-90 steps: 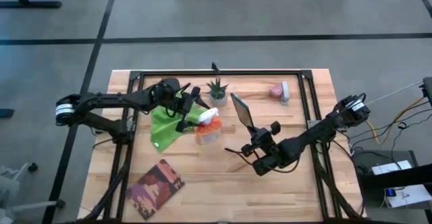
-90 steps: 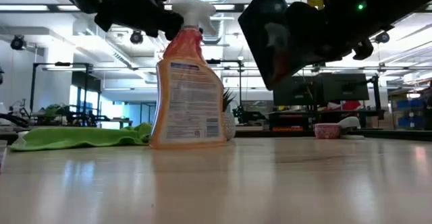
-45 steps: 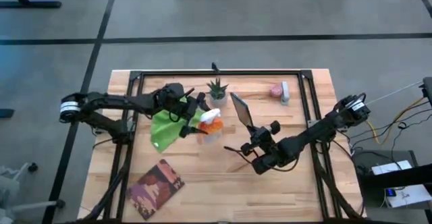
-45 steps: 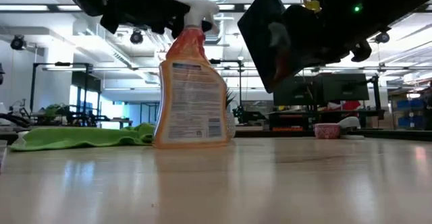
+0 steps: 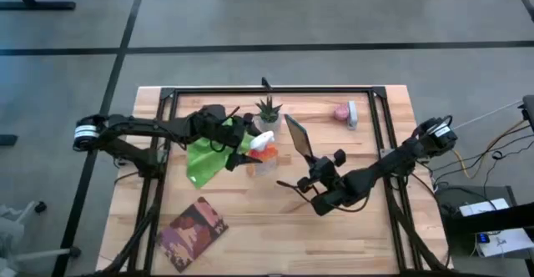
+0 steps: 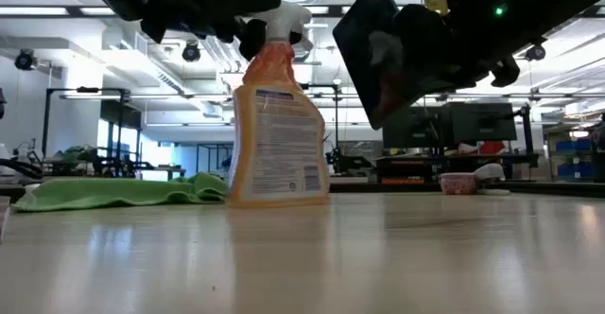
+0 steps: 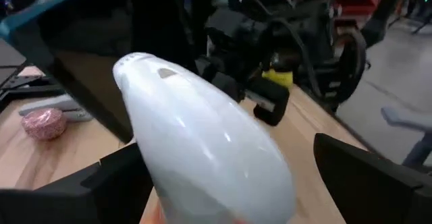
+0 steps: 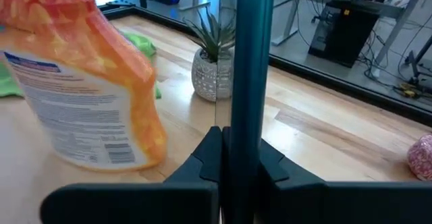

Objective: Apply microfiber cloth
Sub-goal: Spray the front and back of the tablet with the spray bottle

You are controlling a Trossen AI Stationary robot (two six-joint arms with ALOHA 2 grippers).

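Left end effector (image 5: 242,140) fingers wide either side of the spray bottle (image 6: 276,125) head. Right end effector (image 8: 233,158) clamped on the upright tablet (image 5: 299,138). Microfiber cloth (image 5: 203,155) flat on the table (image 5: 367,227), beside the bottle. Potted plant (image 5: 268,110) behind.

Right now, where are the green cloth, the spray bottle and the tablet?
green cloth (image 5: 200,158), high view, middle of the fabric.
spray bottle (image 6: 278,144), low view, back label.
tablet (image 5: 299,138), high view, its dark face.
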